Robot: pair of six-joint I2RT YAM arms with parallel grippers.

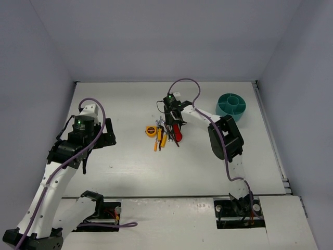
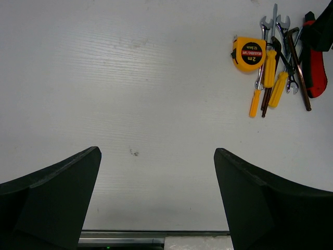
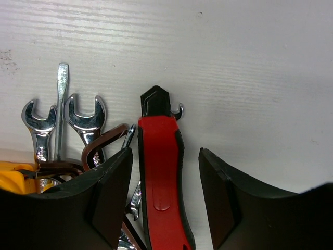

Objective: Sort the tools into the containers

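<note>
Straddling the red-handled tool [image 3: 161,177], right claw [image 3: 165,155] open, wider than its handle

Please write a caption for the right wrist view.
Open right gripper straddles the red-handled tool, silver wrenches beside it.

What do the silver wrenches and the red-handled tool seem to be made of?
The silver wrenches look like polished steel: bright, mirror-like reflections. The red-handled tool seems smooth moulded plastic with a soft sheen, though a rubber coating is possible.
</note>
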